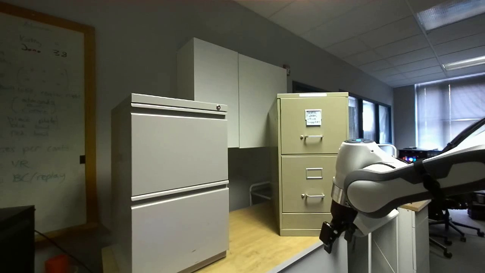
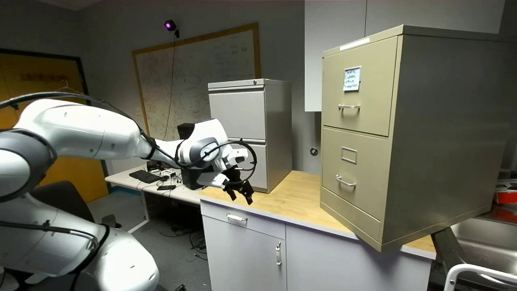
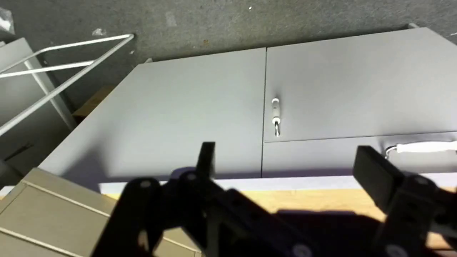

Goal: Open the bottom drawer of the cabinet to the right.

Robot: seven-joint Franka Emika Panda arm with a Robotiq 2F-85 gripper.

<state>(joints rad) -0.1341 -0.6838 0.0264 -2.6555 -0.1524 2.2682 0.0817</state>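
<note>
The tan filing cabinet [image 1: 276, 189] stands on the counter in both exterior views [image 2: 444, 133]. Its bottom drawer [image 1: 293, 178] is shut, with a small silver handle [image 1: 314, 196]. The drawer front [image 2: 359, 161] and handle [image 2: 346, 181] also show in an exterior view. In the wrist view part of the cabinet [image 3: 57, 210] is at lower left; the handle is not visible there. My gripper [image 3: 289, 160] is open and empty, fingers wide apart. It points down near the counter's front edge [image 2: 241, 197], apart from the cabinet. In an exterior view the arm and gripper [image 1: 338, 234] partly cover the cabinet's right side.
A pale-grey two-drawer cabinet [image 1: 178, 159] stands on the same wooden counter [image 1: 252, 227], behind the gripper in an exterior view [image 2: 238, 115]. Below the counter are grey cupboard doors [image 3: 200, 107] with white handles [image 3: 276, 110]. A white metal frame [image 3: 71, 78] stands beside the cupboard.
</note>
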